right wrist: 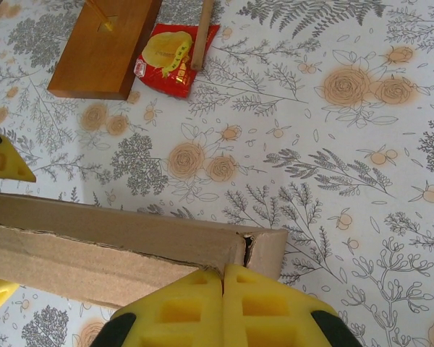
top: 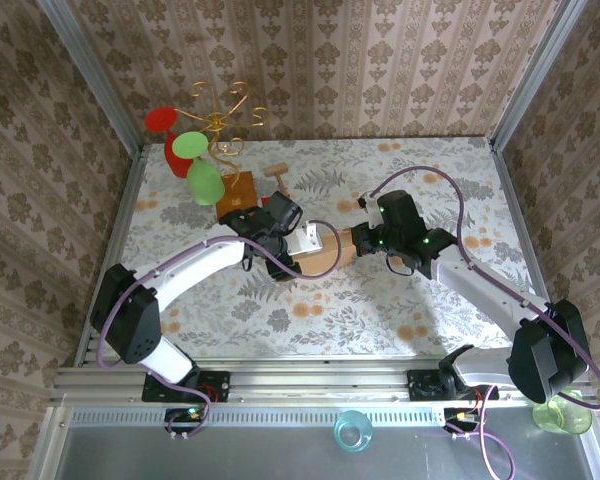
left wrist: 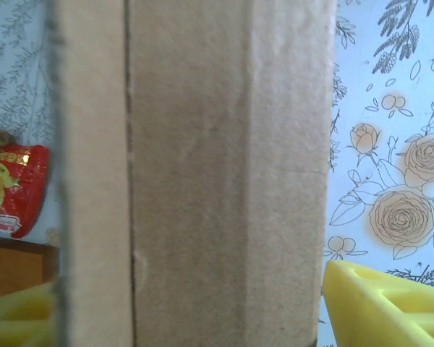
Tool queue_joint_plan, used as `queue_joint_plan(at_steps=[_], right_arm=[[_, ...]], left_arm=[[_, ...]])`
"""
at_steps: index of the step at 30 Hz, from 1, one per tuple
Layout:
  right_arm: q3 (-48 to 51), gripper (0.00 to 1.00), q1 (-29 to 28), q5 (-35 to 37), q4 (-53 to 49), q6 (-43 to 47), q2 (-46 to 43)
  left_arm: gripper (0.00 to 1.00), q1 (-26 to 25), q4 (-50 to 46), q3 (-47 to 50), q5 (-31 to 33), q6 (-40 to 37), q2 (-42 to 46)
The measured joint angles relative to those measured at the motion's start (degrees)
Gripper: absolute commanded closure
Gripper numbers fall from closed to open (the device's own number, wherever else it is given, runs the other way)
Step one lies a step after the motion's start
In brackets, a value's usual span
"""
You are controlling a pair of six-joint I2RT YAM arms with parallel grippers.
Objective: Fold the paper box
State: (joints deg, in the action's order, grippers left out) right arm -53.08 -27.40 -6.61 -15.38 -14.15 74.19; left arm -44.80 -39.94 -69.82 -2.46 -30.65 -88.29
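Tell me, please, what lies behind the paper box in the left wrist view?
Past the left edge of the paper box show a red packet and a wooden board; past its right edge, the flowered tablecloth. What lies straight behind is covered.

Robot lab booth dressed like a home, patterned wallpaper [top: 330, 60], aluminium posts [top: 92, 75], flowered tablecloth [top: 380, 310], left arm [top: 195, 268] and right arm [top: 480, 285] bolted to a metal rail [top: 320, 378]

Top external: overhead, looking down on paper box [top: 325, 255]. Left wrist: tight against box. Right wrist: low above box corner. Both wrists share red packet [left wrist: 14, 188].
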Motion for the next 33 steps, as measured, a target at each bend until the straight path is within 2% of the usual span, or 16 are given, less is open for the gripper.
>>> queue_joint_plan(at_steps=[3,6,12,14,19,25,33], right_arm=[[0.0,1.00,-0.2,0.4,0.0,0.0,0.0],[0.0,1.00,-0.2,0.6,0.0,0.0,0.0],[-0.1,1.00,-0.2,0.7,-0.1,-0.1,0.0],[-0.1,1.00,-0.2,0.7,-0.2,-0.2,0.0],[-0.1,1.00,-0.2,0.7,-0.2,-0.8,0.0],[-0.2,1.00,-0.2,0.7,-0.4,-0.9,0.0],[-0.5,1.00,-0.2,0.7,-1.1,-0.9,0.0]], left_arm=[[0.13,0.0,2.1,0.7,-0.6,2.9,4.0],[0.13,0.0,4.2,1.9,-1.0,6.6,10.4],[0.32,0.0,5.5,3.7,0.4,17.0,20.7],[0.36,0.0,4.6,3.9,1.7,20.4,22.1],[0.37,0.1,-0.3,5.3,5.4,26.1,21.4],[0.52,1.7,-2.3,6.9,7.3,29.5,18.5],[0.51,2.1,-2.2,6.8,7.5,31.1,14.9]])
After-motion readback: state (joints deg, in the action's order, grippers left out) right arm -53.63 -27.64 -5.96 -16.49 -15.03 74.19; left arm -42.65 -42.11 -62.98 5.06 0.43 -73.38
